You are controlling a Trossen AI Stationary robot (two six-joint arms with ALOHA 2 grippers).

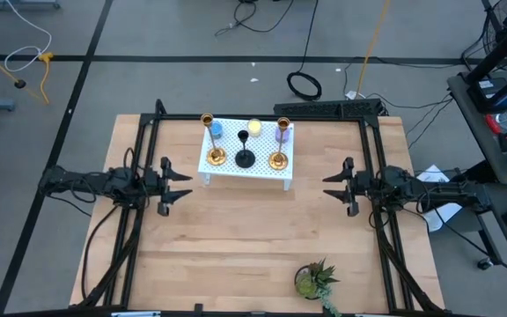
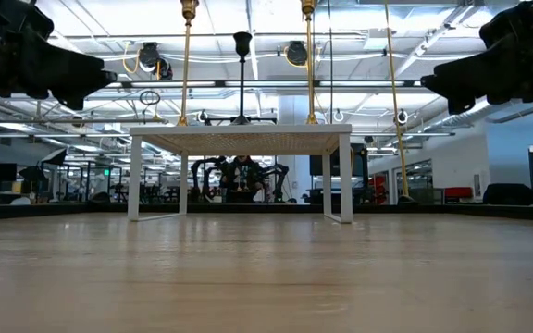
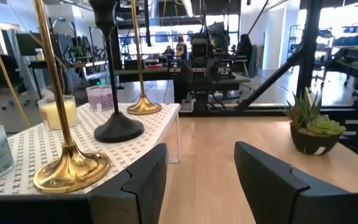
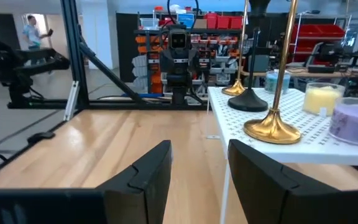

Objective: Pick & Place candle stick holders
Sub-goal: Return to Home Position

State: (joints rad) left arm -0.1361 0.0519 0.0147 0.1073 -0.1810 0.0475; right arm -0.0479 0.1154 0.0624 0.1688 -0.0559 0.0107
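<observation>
Both hands are open and hold nothing. The left hand (image 1: 186, 187) hangs over the left side of the desk (image 1: 236, 251), its two fingers spread wide and pointing inward toward the middle. The right hand (image 1: 328, 187) mirrors it on the right side, fingers parted about as far. Neither touches anything. In the low view both arms hang above the wooden surface, clear of it. Each wrist view shows a broad gap between that arm's dark fingers (image 3: 145, 180) (image 4: 142, 180), with bare wood and a white shelf leg showing through.

All three candle stick holders stand upright on the white perforated shelf (image 1: 245, 170) at the far middle of the desk, between the two hands and a little beyond them. Their bases form a row along the shelf's near edge: the left gold holder (image 1: 216, 158), the shorter black holder (image 1: 246, 159) in the middle, and the right gold holder (image 1: 278, 161).

Behind them on the same shelf sit a blue candle (image 1: 217, 129), a yellow candle (image 1: 254, 126) and a purple candle (image 1: 283, 134). A small green potted plant (image 1: 313, 279) stands near the desk's front edge, well apart from the shelf.
</observation>
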